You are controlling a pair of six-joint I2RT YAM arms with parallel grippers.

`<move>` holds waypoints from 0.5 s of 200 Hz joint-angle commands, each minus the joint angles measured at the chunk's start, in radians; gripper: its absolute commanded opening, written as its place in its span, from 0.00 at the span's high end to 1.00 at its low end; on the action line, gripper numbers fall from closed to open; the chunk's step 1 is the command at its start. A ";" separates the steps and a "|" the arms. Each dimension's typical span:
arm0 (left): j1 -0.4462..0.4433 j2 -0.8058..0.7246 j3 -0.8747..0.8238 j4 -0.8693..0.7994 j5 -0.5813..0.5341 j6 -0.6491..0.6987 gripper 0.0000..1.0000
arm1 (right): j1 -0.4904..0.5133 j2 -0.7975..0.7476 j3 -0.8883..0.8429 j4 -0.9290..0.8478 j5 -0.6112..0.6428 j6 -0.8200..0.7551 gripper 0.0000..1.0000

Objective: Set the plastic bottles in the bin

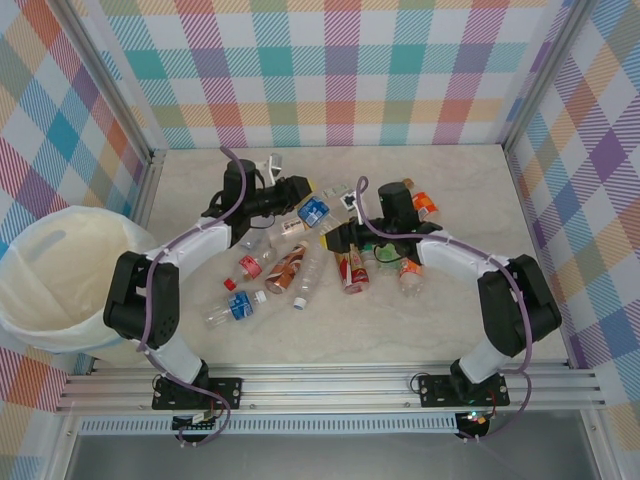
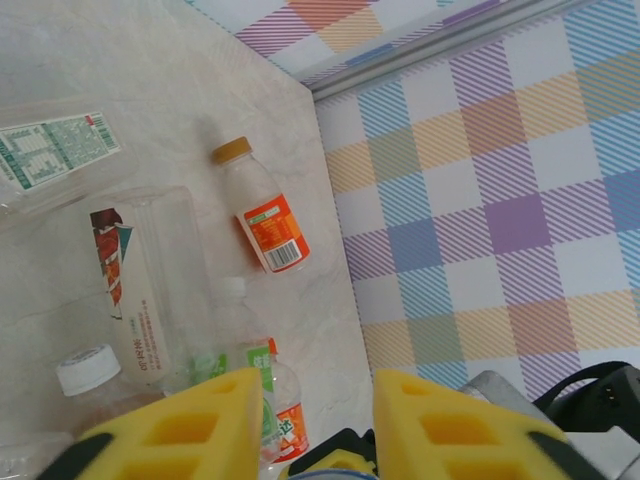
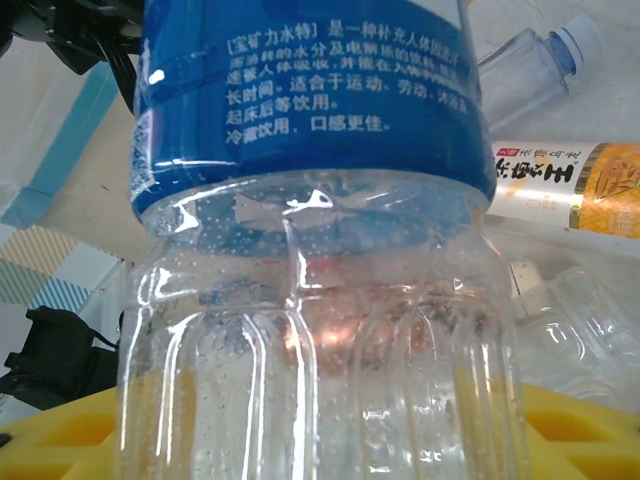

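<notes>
Right gripper [image 1: 332,240] clamps the blue bottle [image 3: 320,150] by its clear base, mid-table beside the left gripper [image 2: 318,420], whose fingers are closing: likely a handover, since the bin [image 1: 75,213] stands far left, on the left arm's side.

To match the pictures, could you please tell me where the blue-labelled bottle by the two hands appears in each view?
Top external: blue-labelled bottle just left of centre, at the tip of the right hand.
Right wrist: close up, centre, between the yellow fingers.
Left wrist: perhaps the blue sliver at the bottom edge; too small to tell.
Shared landmark: checked wall, around top external, right half of left wrist, lower left of right wrist.
</notes>
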 commanded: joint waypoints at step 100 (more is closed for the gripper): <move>-0.005 -0.425 0.523 -1.078 -0.664 0.549 1.00 | -0.010 -0.259 -0.153 0.148 0.693 0.064 0.00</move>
